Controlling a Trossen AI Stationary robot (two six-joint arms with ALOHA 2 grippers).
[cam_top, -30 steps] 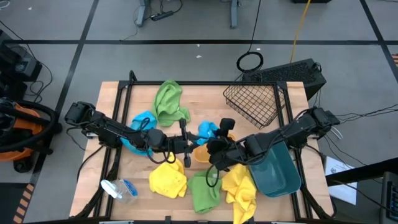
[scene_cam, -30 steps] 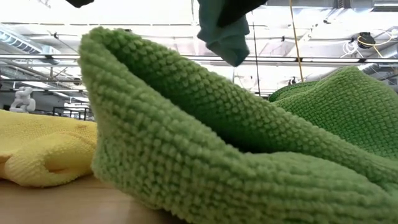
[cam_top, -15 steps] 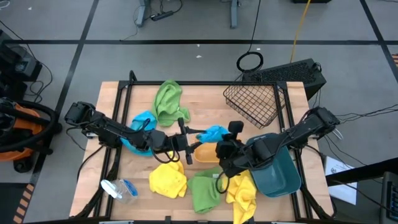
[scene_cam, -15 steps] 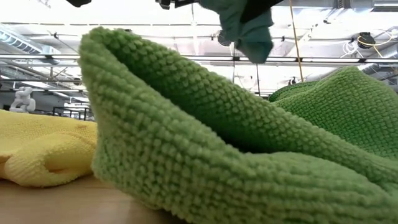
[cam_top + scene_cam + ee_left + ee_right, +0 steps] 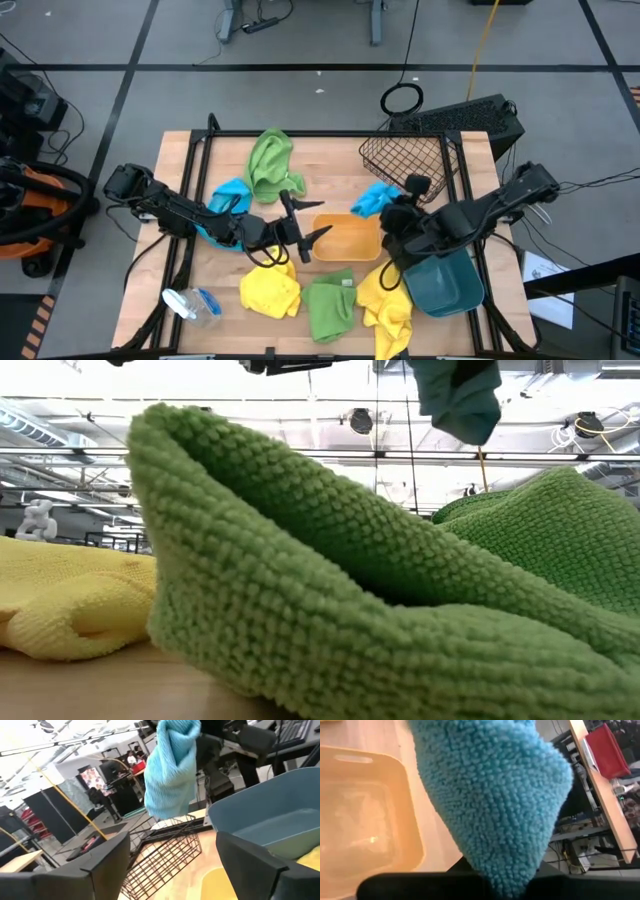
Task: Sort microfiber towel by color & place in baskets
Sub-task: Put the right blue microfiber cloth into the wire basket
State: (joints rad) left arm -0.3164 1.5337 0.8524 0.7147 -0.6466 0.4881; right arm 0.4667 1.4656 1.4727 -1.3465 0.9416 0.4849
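Observation:
My right gripper [image 5: 398, 206] is shut on a blue towel [image 5: 377, 197], which hangs above the table between the orange bin [image 5: 348, 238] and the black wire basket [image 5: 405, 165]. My left gripper [image 5: 308, 218] stands open over the table's middle, left of the orange bin, with nothing between its fingers [image 5: 100, 865]. The teal bin [image 5: 442, 282] sits at the right, under my right arm. A second blue towel [image 5: 230, 196] lies beneath my left arm. Green [image 5: 270, 162] and yellow [image 5: 270, 290] towels lie loose on the wood. My right gripper pinches the blue towel by its bunched upper end [image 5: 505, 870] between its two fingers; I cannot tell how many layers. The towel hangs below the fingers [image 5: 172, 767], slack and lifted clear of the table [image 5: 455, 395].
A green towel [image 5: 330, 306] and a yellow towel [image 5: 385, 305] lie by the near edge; the green one fills the low view [image 5: 300, 590]. A clear spray bottle [image 5: 190, 303] lies at the near left. A black frame [image 5: 200, 150] runs along the table's edges.
My left gripper has opened and let go of the blue towel, staying near the table's middle. My right gripper has carried the towel toward the table's right and far edge, off the orange bin and toward the wire basket, with the towel hanging clear.

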